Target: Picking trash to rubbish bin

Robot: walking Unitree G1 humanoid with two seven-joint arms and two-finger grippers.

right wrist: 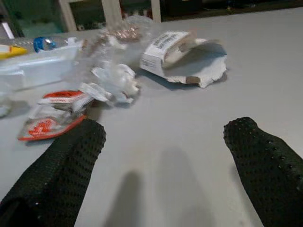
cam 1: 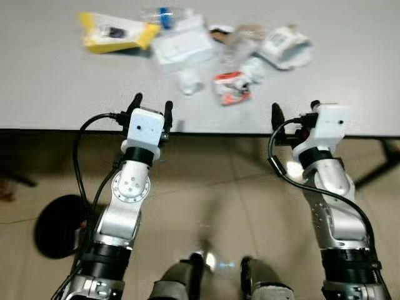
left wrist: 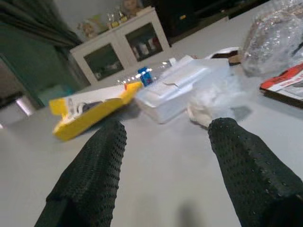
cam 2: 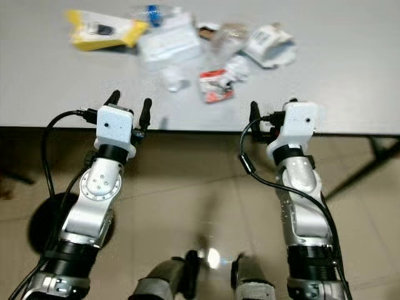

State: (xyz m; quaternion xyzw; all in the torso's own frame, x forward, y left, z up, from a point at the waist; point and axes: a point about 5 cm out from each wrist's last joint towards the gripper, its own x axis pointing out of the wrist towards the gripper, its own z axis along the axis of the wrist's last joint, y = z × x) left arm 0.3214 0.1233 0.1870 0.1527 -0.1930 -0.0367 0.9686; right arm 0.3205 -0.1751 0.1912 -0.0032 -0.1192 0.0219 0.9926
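A heap of trash lies on the far part of the grey table (cam 1: 56,94): a yellow package (cam 1: 115,32), a clear bottle with a blue label (cam 1: 164,15), a white foam box (cam 1: 182,45), a crumpled white tissue (cam 1: 190,82), a red-and-white wrapper (cam 1: 231,89), a clear plastic bag (cam 1: 240,39) and a torn white carton (cam 1: 284,47). My left gripper (cam 1: 152,105) hovers open at the table's near edge, short of the tissue. My right gripper (cam 1: 295,107) is open too, at the same edge, right of the wrapper. Both hold nothing; in the wrist views the black fingers (left wrist: 94,175) (right wrist: 57,175) stand wide apart.
A dark round object (cam 1: 59,225) sits on the tiled floor under the table at my left. A black table leg (cam 1: 381,165) slants at the right. My feet (cam 1: 212,275) stand close to the table's edge. A white cabinet (left wrist: 123,45) stands beyond the table.
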